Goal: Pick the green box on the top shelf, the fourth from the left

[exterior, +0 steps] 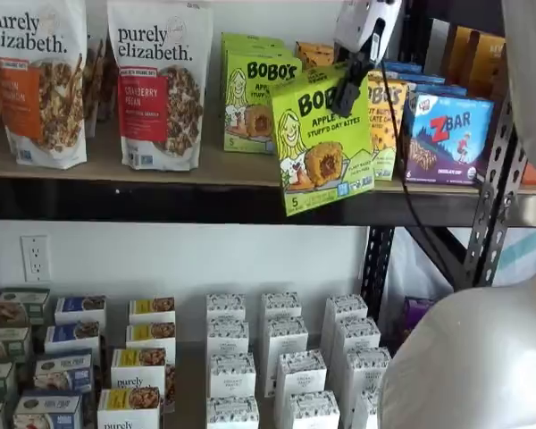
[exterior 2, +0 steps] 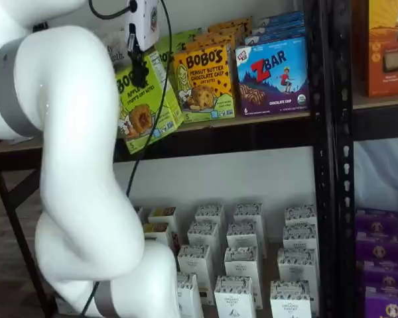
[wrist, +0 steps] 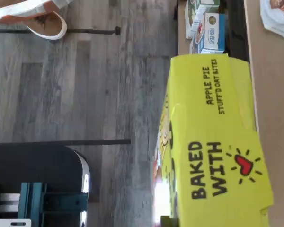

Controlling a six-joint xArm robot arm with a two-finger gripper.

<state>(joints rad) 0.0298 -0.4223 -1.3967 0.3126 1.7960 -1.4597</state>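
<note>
The green box (wrist: 213, 142) fills the near part of the wrist view, its lime-yellow panel printed "APPLE PIE STUFF'D OAT BITES" and "BAKED WITH" beside a red heart. Grey wood-grain flooring (wrist: 85, 85) is seen past it, and a tan board (wrist: 274, 118) runs along one edge of the box. The fingers are not shown here.

In a shelf view, the green box (exterior: 326, 143) is seen held out in front of the top shelf (exterior: 161, 198), tilted, with its lower edge hanging over the black front rail. The gripper (exterior: 348, 89) comes down from the white body above, and its black fingers are pinched on the upper right corner of the carton. Another green Bobo's carton (exterior: 255, 103) is left standing on the board behind, two granola bags (exterior: 161, 85) stand to the left, and a blue ZBar carton (exterior: 447, 134) stands to the right. Rows of small white boxes (exterior: 286, 366) are set on the level below.

In a shelf view, the white arm (exterior 2: 73, 165) takes up the foreground. Behind it the green box (exterior 2: 142, 106) is seen tilted and clear of the row, with the gripper (exterior 2: 139, 73) clamped on its top edge. A yellow-orange peanut butter carton (exterior 2: 202, 83) stands just beside it on the top shelf (exterior 2: 252, 129).
</note>
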